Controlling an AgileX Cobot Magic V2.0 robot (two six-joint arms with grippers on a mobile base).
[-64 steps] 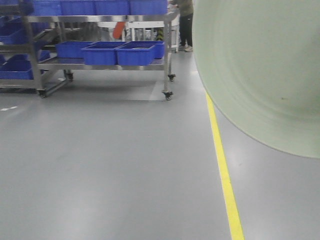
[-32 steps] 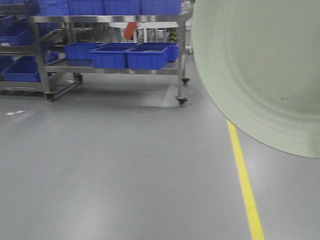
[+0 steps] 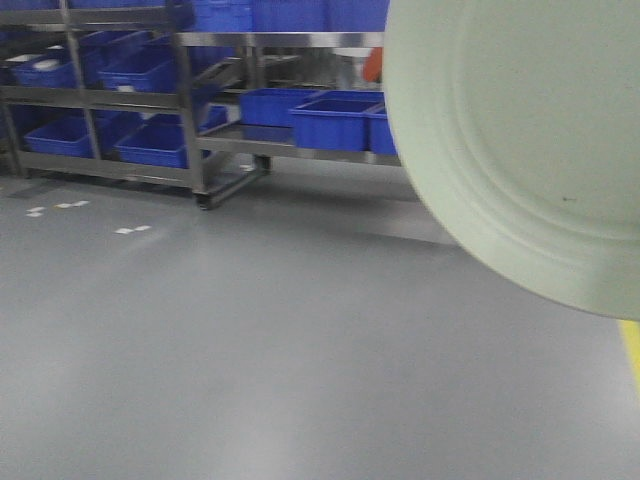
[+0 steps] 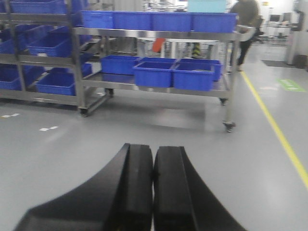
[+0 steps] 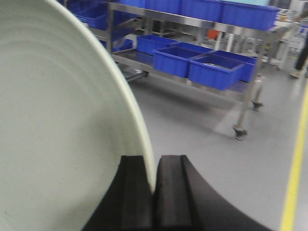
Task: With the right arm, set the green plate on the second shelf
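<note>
Steel racks (image 3: 186, 110) of blue bins (image 3: 335, 122) fill the upper left as the right gripper (image 5: 155, 190) pinches the rim of the green plate (image 3: 520, 140), held on edge at upper right, apparently mid-carry; next comes lining up with the second shelf, the left gripper (image 4: 153, 192) pressed together, empty.

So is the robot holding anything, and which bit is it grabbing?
Yes. The right gripper pinches the green plate by its rim, with the edge squeezed between the jaws. The left gripper is shut and holds nothing.
</note>
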